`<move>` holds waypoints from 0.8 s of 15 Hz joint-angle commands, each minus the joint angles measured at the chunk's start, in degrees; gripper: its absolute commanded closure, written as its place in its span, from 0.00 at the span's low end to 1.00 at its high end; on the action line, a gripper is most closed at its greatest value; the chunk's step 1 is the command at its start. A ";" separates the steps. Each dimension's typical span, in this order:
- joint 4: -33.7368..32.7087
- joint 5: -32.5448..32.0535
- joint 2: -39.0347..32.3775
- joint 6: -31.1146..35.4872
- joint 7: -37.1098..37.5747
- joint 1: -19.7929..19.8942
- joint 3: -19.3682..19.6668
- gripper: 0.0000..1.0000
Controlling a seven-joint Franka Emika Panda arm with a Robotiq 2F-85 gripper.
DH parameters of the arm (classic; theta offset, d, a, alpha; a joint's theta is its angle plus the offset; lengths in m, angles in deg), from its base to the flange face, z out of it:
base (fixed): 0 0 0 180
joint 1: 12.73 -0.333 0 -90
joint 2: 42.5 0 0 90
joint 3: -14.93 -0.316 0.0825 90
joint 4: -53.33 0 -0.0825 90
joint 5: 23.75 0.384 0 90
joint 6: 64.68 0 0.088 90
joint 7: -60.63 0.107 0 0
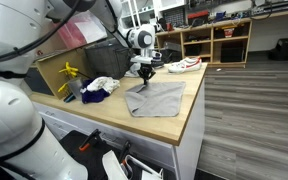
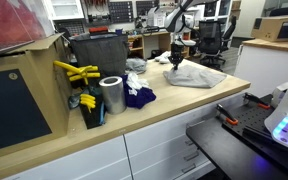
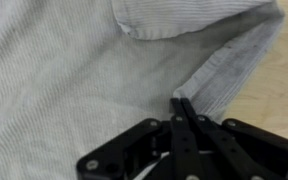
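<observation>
My gripper (image 3: 182, 104) is clenched on the cloth (image 3: 74, 80) hem. The grasp is done, I judge, but the cloth lies mostly flat on the table (image 1: 104, 108), only the held part lifted.

The cloth (image 2: 196, 75) is lying mostly flat on the counter (image 2: 184, 108), the gripper (image 2: 176, 60) sitting at its far left corner; in an exterior view a rag (image 2: 137, 96) is resting left of it, and a can (image 2: 111, 95) is standing left of the rag

On the wooden counter (image 2: 189, 105) a metal can (image 2: 111, 95) stands just beside a dark blue cloth (image 2: 139, 97), with yellow tools (image 2: 76, 72) behind it. A white cloth (image 2: 136, 66) lies near a black bin (image 2: 99, 52).
</observation>
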 commanded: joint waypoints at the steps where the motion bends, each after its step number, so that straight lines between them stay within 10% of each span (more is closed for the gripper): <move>1: -1.01 4.06 3.13 -0.56 1.01 -0.77 -2.51 0.99; 6: -5.80 7.96 1.73 -0.13 2.75 -3.93 -5.28 0.99; 7: -6.40 8.62 1.60 -0.32 3.18 -4.50 -5.80 0.72; 12: -6.02 11.11 2.85 0.17 2.17 -5.18 -6.54 0.42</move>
